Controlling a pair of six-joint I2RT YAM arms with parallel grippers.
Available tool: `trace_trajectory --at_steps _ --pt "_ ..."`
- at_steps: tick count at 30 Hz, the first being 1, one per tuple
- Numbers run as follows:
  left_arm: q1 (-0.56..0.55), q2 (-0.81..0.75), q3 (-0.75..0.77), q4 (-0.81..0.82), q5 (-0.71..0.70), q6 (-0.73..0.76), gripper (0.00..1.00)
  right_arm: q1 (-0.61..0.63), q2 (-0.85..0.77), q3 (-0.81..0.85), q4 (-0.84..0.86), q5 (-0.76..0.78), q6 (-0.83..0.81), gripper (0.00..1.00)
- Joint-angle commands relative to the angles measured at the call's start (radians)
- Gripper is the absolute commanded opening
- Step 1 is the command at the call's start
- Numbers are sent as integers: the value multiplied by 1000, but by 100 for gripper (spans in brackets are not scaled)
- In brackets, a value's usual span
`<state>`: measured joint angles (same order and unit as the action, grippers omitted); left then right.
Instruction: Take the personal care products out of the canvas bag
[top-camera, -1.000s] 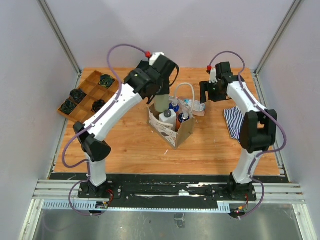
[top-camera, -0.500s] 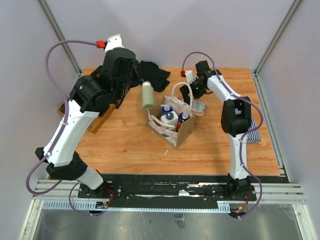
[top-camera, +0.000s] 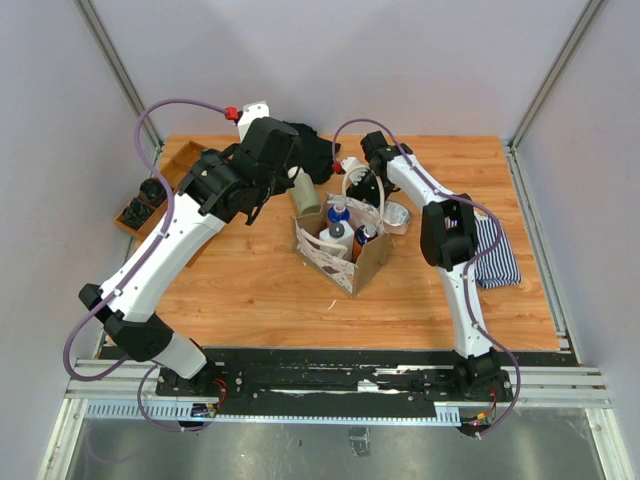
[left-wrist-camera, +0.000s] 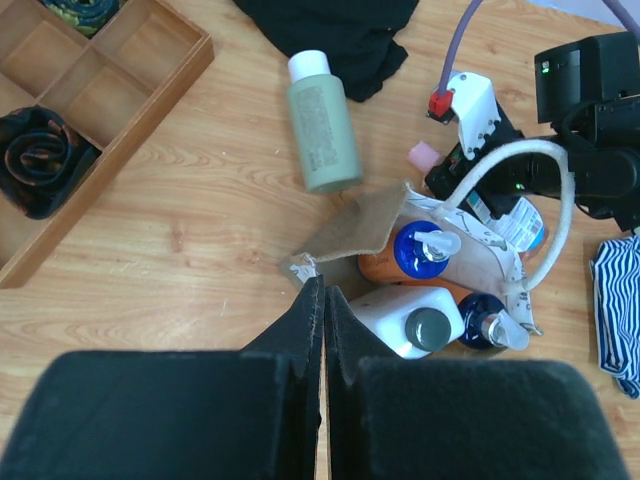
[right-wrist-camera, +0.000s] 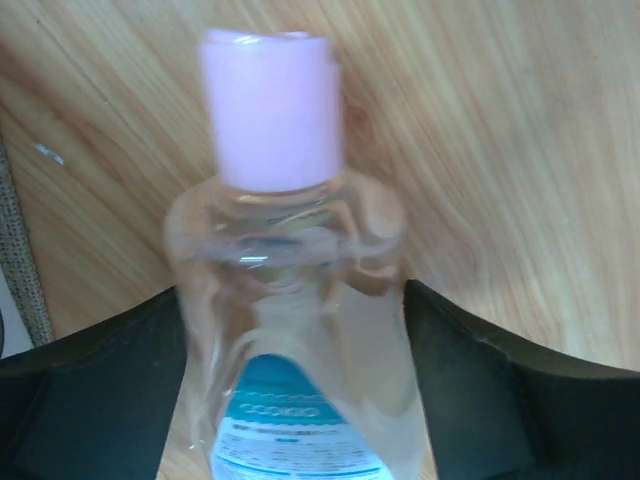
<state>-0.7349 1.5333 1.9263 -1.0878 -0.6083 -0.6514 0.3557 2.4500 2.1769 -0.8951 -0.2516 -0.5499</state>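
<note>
The canvas bag stands open mid-table and also shows in the left wrist view. Inside it are a white bottle, an orange-brown bottle with a blue pump cap and a dark blue-capped bottle. The olive-beige bottle lies on the table just behind the bag's left side. My left gripper is shut and empty, high above the bag's left corner. My right gripper is closing around the pale pink-capped bottle, low over the wood behind the bag.
A divided wooden tray with dark coiled items sits at the far left. A black cloth lies at the back by the olive bottle. A striped cloth lies at the right. The bag's white loop handle arches up.
My left gripper lifted the olive-beige bottle out of the bag, let it go on the table behind it, and is now shut and empty. My right arm swung left behind the bag.
</note>
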Motion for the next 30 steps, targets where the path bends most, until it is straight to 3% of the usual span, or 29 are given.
trace_trajectory --at_steps 1,2,3,4,7,12,20,27,30 --pt "15 -52 -50 62 25 -5 1 8 81 22 -181 143 -30 55" --pt "15 -57 -58 67 28 -7 0 0 92 49 -211 147 -10 22" --pt "16 -62 -66 71 32 -10 1 -11 92 73 -228 135 22 4" --pt "16 -64 -76 77 35 -11 1 -25 78 69 -213 124 62 1" --pt "15 -75 -106 91 40 -14 1 -75 -41 -50 -63 48 186 1" --pt "17 -95 -169 120 28 -20 1 -123 -371 -442 406 -65 339 1" --pt "17 -94 -236 170 50 -20 1 -132 -777 -906 1050 -14 454 1" --pt "17 -100 -294 202 55 -20 1 -163 -822 -1175 1626 -55 580 1" --pt "17 -111 -327 225 61 -20 0 -193 -751 -1357 2109 -77 685 1"
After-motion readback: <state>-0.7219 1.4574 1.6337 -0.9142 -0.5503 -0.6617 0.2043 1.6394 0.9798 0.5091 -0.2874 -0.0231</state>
